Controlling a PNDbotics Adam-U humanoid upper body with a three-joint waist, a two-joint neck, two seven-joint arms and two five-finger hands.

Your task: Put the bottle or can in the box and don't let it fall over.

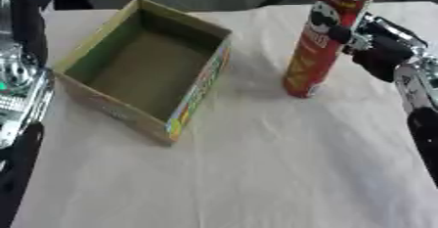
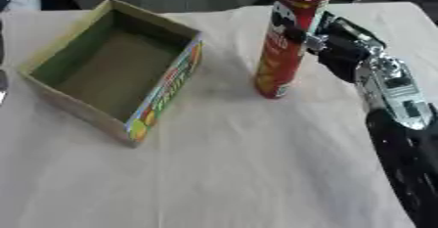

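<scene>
One open cardboard box [image 1: 145, 70] sits on the desk [image 1: 256, 173], holding nothing. To the right of the box, apart from it, one tall red can [image 2: 289, 41] stands upright on the desk. The right robot hand [image 2: 338, 46] has its fingers open at the can's middle, on the right.

Legible Pringles logo on can [image 1: 321, 41].
</scene>
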